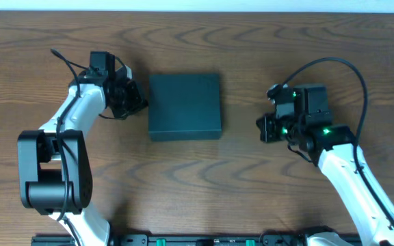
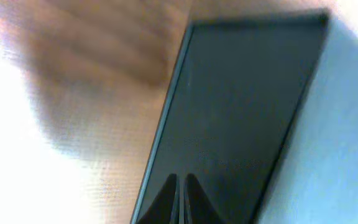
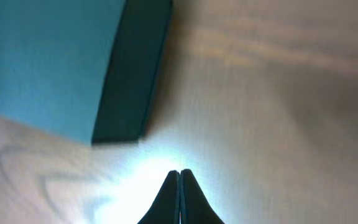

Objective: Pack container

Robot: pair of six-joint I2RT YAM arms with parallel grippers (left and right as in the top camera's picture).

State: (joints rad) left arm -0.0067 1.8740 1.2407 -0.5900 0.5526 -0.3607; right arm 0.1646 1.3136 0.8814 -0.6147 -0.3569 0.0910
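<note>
At the left of the brown wood-grain table [image 1: 204, 184], the white and black left arm [image 1: 74, 113] reaches in toward the middle; its left gripper [image 1: 139, 102] lies just beside the left edge of the container [image 1: 185, 106], a dark teal-black matte rigid box, roughly square and shallow; the jaws are clenched together with nothing between them; in the left wrist view the two dark fingertips [image 2: 166, 202] meet in a point right before the box's dark side wall, and whether they touch it I cannot tell. The container sits flat on the table near the centre, between the two arms, its lid down. To the right, well apart from the box, the right gripper [image 1: 261, 128] points toward its right side; its jaws are likewise pressed tight on nothing, seen in the right wrist view as a closed tip over bare wood, with the box's corner up and to the left; a black cable [image 1: 334, 63] loops above the right arm [image 1: 361, 178].
</note>
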